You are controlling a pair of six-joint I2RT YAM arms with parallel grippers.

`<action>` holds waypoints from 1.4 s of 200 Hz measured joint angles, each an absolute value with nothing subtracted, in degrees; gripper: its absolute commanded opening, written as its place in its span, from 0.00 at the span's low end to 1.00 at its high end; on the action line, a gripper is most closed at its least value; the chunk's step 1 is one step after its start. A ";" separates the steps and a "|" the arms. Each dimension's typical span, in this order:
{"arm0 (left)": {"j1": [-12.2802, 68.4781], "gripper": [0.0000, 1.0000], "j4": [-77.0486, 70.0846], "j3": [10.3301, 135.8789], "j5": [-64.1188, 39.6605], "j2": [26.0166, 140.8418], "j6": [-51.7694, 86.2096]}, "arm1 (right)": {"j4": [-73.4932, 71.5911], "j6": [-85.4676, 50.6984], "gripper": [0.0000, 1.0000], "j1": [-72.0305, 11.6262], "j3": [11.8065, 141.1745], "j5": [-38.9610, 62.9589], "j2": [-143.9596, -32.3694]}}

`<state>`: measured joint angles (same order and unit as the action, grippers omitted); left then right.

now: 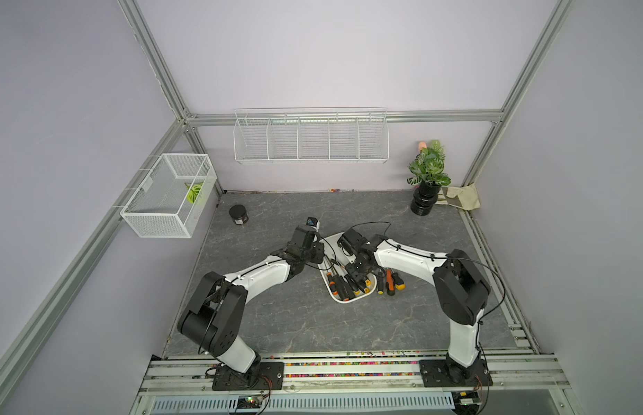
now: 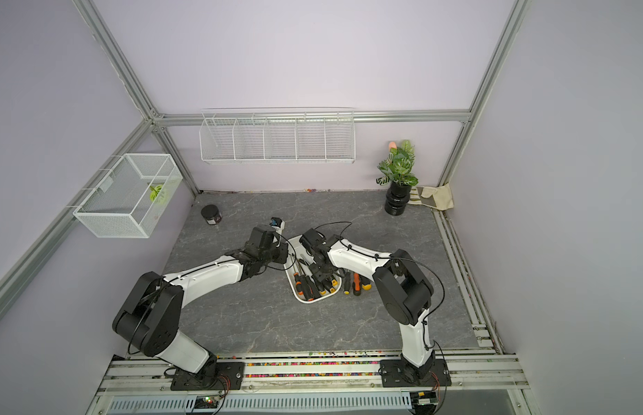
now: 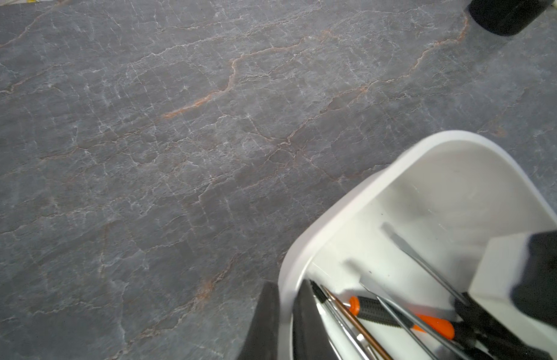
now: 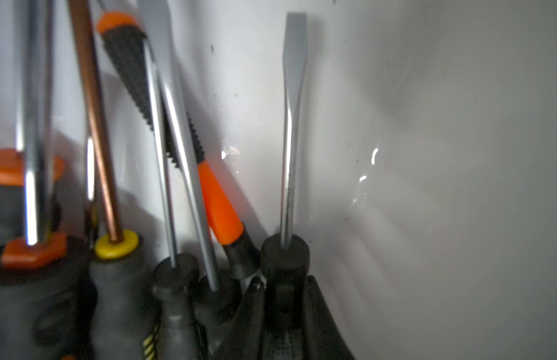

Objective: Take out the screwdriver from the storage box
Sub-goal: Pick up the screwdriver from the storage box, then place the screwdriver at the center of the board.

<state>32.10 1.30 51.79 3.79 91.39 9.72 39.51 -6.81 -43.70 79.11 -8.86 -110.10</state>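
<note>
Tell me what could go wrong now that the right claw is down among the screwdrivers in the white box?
The right claw holds the flat-blade screwdriver right beside its neighbours; lifting may drag one along or snag crossed shafts. The left claw pinches only the rim of the storage box; if that slips, the box could shift or tip.

Storage box (image 3: 442, 187): glossy smooth white plastic, a few dark specks. Screwdriver (image 4: 291, 140): bright polished metal shaft, matt black rubbery-looking handle. Bench (image 3: 177, 156): matt grey stone-look, veined.
</note>
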 measured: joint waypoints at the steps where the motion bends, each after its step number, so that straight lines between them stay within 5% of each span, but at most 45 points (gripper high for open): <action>1: 32.10 0.00 1.28 51.79 3.79 91.39 9.72 | 39.48 -6.81 0.00 -43.70 79.07 -8.82 -110.00; 175: 32.16 0.00 0.69 51.79 3.70 91.39 9.34 | 29.43 -14.63 0.00 -36.07 68.90 10.72 -86.59; 280: 32.16 0.00 0.71 51.79 3.75 91.39 9.32 | 38.24 -10.70 0.00 -21.28 60.51 4.80 -80.77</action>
